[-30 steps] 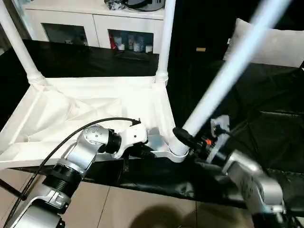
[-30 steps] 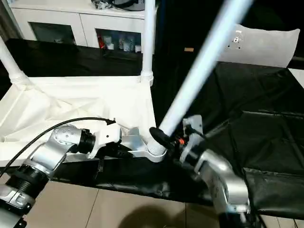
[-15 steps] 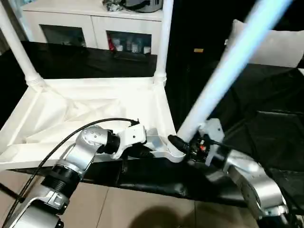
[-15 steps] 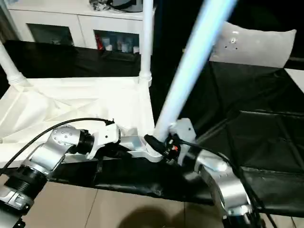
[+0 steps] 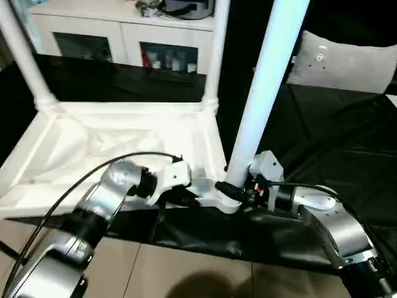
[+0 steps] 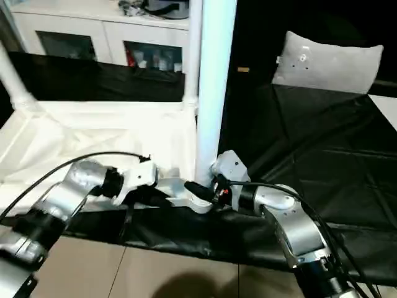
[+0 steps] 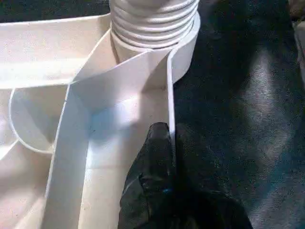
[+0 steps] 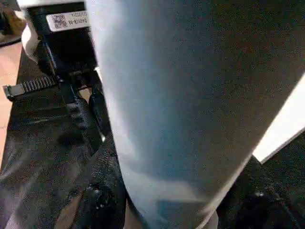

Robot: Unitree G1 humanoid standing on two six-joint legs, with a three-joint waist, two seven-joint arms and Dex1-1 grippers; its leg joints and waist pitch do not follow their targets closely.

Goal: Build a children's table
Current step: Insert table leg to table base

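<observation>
While the left tool [image 7: 167, 138] pinches the tabletop [image 5: 93, 149] rim to steady it, the right tool [image 5: 239, 192] clamps the leg [image 5: 263, 81] upright over its corner socket [image 7: 157, 28].

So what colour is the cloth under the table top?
Black, best seen in the left eye view.

Table top [image 5: 124, 136]: lying underside-up just beyond the left gripper [image 7: 164, 143], which is pinching its near rim.
Near leg [image 5: 263, 87]: standing in the corner socket [image 5: 226, 198], between the right gripper [image 5: 232, 191] fingers.
Far legs [image 5: 214, 56]: standing beyond both grippers.
</observation>
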